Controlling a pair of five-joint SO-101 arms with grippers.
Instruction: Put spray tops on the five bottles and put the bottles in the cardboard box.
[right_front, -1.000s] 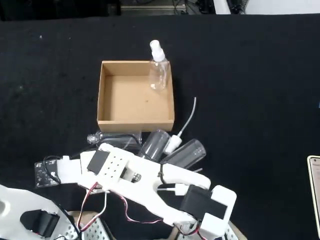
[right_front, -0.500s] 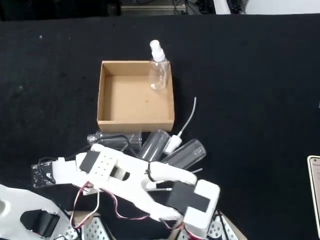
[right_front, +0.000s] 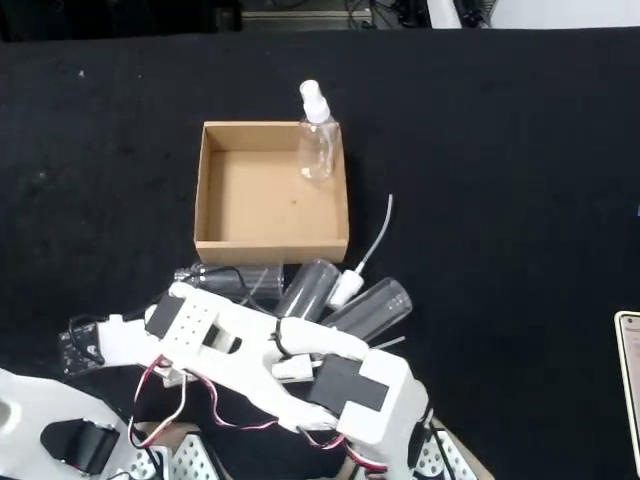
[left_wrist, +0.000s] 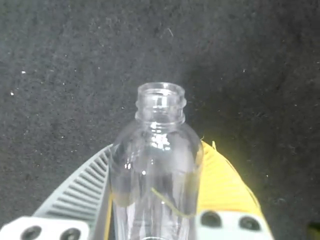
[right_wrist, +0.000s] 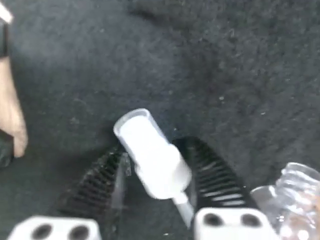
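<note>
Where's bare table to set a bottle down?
Black table right of the cardboard box and left of it is bare; so is most of the box floor. Crowded: loose bottles and spray top along the box's near wall.

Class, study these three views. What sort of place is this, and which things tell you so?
Most likely a robotics lab bench: white robot arms with exposed wiring stand over a black-covered table, with practice items: a clear bottle, a spray top, a cardboard box.

You see a black-covered table, a flat light-edged item at its right edge (identity unclear), and cables beyond its far edge.
</note>
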